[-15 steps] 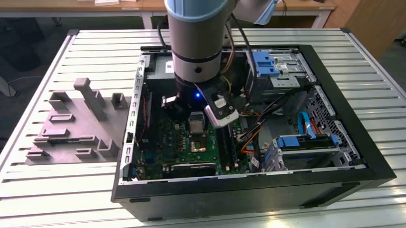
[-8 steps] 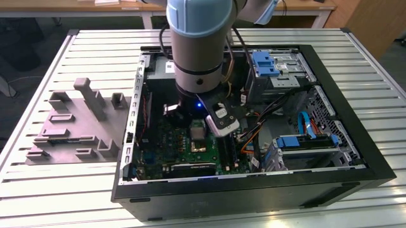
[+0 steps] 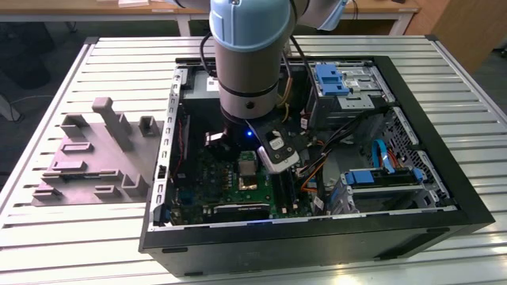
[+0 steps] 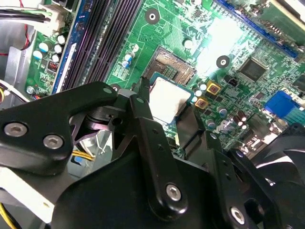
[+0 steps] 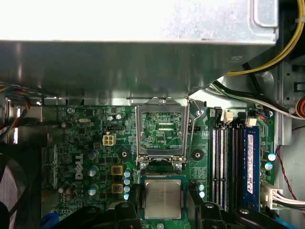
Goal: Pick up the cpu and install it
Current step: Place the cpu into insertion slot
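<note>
— What do we make of the cpu (image 5: 163,198)?
— A flat square chip, dull silvery metal on top with a pale rim, lying level above the glossy green motherboard (image 5: 86,157).
— And the claw (image 4: 166,109)?
— Its matte black fingers (image 4: 143,119) are drawn in against two opposite edges of the chip. We see it gripped between them, close by the open metal-framed socket (image 4: 174,64).
— And in the exterior view?
— The arm (image 3: 249,53) reaches into the black case (image 3: 443,178) at mid-frame. A grey moulded tray (image 3: 87,160) sits at the exterior view's left on the slatted surface (image 3: 79,237).
</note>
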You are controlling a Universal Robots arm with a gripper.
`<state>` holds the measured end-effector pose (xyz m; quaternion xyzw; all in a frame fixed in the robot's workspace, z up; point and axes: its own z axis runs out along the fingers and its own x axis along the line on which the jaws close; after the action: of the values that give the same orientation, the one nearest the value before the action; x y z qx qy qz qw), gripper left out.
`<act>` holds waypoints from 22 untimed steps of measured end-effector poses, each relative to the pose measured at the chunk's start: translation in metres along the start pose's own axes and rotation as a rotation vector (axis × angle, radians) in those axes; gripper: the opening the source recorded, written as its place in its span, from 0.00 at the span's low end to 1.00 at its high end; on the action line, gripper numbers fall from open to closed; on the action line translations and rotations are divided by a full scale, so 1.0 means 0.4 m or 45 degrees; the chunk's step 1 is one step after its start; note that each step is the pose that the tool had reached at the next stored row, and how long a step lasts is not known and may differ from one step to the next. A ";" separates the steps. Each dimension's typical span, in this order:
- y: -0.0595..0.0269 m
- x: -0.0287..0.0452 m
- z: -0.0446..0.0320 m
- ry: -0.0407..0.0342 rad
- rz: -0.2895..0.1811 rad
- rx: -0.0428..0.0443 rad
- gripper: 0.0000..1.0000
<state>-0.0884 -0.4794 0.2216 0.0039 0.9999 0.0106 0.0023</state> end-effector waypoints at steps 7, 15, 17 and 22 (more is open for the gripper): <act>-0.006 0.000 0.025 0.0000 0.000 0.000 0.47; -0.011 0.000 0.058 -0.0001 0.000 0.000 0.47; -0.012 0.000 0.064 0.0000 0.000 0.000 0.47; -0.014 0.000 0.071 -0.0001 0.000 0.000 0.47</act>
<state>-0.0884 -0.4843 0.1930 0.0039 0.9999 0.0107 0.0024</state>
